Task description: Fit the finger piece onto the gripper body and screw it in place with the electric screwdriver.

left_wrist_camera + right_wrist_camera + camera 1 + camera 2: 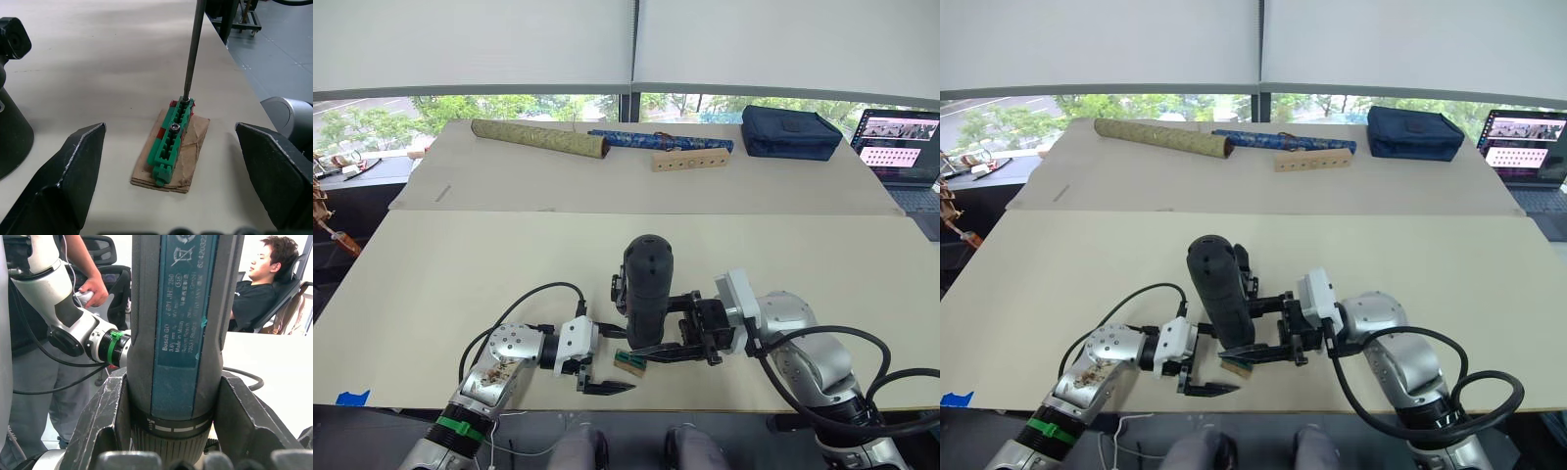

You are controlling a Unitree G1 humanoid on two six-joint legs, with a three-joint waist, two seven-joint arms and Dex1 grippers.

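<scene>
Now the right gripper (pixel 690 338) pinches the upright screwdriver (pixel 647 289), bit on the green holder (pixel 172 138); left gripper (pixel 599 367), spread, sits at 8 o'clock.

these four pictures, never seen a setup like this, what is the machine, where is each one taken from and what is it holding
It is a two-armed humanoid robot working at a pale table. The two wide pictures come from a stereo camera on its head, looking down over its arms. The other two come from cameras on its wrists.

The right hand is shut on an electric screwdriver, held upright. Its thin metal bit stands in a small green screw holder lying on a scrap of brown card. The left hand is open on either side of that holder, not touching it.

At the far edge lie an olive roll, a blue roll, a wooden block, a dark bag and a laptop. The right wrist view also shows two people.
</scene>
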